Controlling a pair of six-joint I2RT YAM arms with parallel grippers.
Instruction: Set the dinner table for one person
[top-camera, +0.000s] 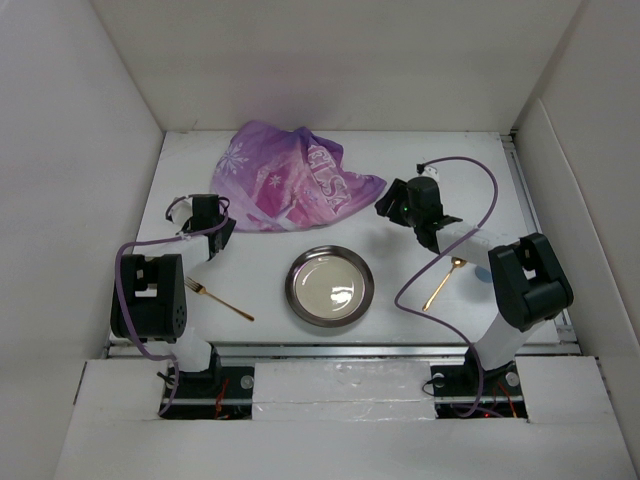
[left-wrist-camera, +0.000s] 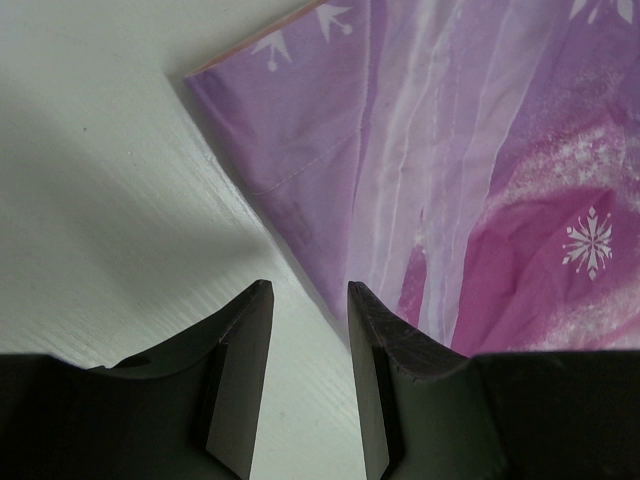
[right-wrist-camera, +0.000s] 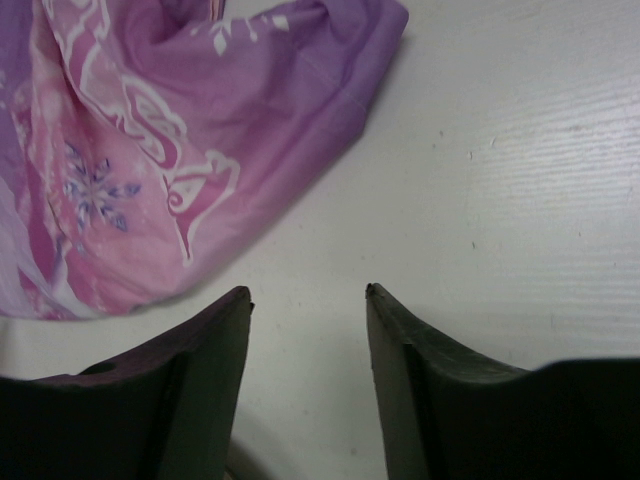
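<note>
The white dinner table (top-camera: 480, 170) carries a crumpled purple snowflake placemat (top-camera: 290, 185) at the back middle. A round metal plate (top-camera: 329, 286) sits at the front middle. A gold fork (top-camera: 220, 300) lies left of the plate and a gold spoon (top-camera: 443, 283) lies right of it. My left gripper (top-camera: 224, 232) is open and empty just off the placemat's left edge; the wrist view shows the gripper (left-wrist-camera: 310, 290) over bare table beside the cloth (left-wrist-camera: 480, 180). My right gripper (top-camera: 385, 206) is open and empty by the placemat's right corner, as its wrist view (right-wrist-camera: 308, 292) also shows.
White walls (top-camera: 120, 150) enclose the table on the left, back and right. Purple cables (top-camera: 470, 175) loop off both arms. In the right wrist view, the placemat (right-wrist-camera: 180, 150) lies ahead and left, with bare table (right-wrist-camera: 520, 200) to the right.
</note>
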